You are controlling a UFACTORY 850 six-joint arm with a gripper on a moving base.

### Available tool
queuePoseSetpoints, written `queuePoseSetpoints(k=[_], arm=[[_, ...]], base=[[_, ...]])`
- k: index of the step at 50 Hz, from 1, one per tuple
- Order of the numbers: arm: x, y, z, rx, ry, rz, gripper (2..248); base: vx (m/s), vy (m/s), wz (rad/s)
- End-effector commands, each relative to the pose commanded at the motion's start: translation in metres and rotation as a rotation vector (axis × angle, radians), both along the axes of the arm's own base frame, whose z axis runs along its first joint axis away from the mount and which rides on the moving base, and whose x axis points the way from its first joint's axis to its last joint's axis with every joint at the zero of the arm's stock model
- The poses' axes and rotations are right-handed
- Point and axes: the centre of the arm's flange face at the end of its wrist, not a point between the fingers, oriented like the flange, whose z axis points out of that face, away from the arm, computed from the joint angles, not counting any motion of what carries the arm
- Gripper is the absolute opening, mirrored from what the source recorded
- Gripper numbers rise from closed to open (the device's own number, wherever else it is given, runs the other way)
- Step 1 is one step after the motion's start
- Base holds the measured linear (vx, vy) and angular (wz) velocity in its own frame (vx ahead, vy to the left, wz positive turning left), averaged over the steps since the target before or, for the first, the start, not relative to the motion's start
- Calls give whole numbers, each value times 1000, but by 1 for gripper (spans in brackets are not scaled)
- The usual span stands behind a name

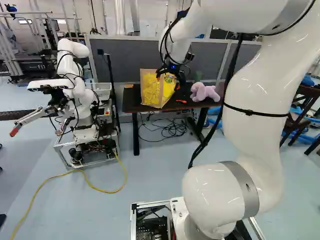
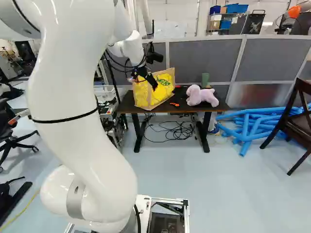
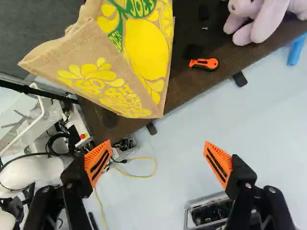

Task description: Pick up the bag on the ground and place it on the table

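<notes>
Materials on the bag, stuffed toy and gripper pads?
Bag: likely burlap or jute, matte, coarse weave showing around yellow print.
Stuffed toy: probably short plush, soft matte surface, floppy ear.
Gripper pads: matte orange, slotted; rubber or flexible plastic, can't tell which.

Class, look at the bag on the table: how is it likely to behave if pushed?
The bag seems fairly stiff, since its broad sides stand up flat. Its coarse weave probably resists sliding a little. Being tall and close to the front edge of the table, it may tip over that way.
</notes>
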Motion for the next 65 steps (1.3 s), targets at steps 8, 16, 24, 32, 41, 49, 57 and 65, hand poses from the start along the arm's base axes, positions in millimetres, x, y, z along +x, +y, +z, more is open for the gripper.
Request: queuePoseSetpoints(k=[8, 16, 24, 32, 41, 49, 57, 65], arm=[[-19, -1, -16, -27, -60, 30, 247], [-40, -3, -33, -56, -120, 60, 247], [-63, -4, -49, -88, -181, 90, 247], [-86, -5, -66, -120, -240, 118, 247], [-112, -6, -82, -155, -301, 146, 247], [-135, -7, -96, -185, -352, 168, 247], [-157, -7, -109, -214, -398, 187, 247], [-178, -8, -121, -242, -441, 205, 247]], base=[[0, 0, 0], [0, 0, 0], [0, 0, 0], [0, 0, 0], [0, 0, 0], [0, 0, 0], [0, 0, 0], [0, 0, 0]])
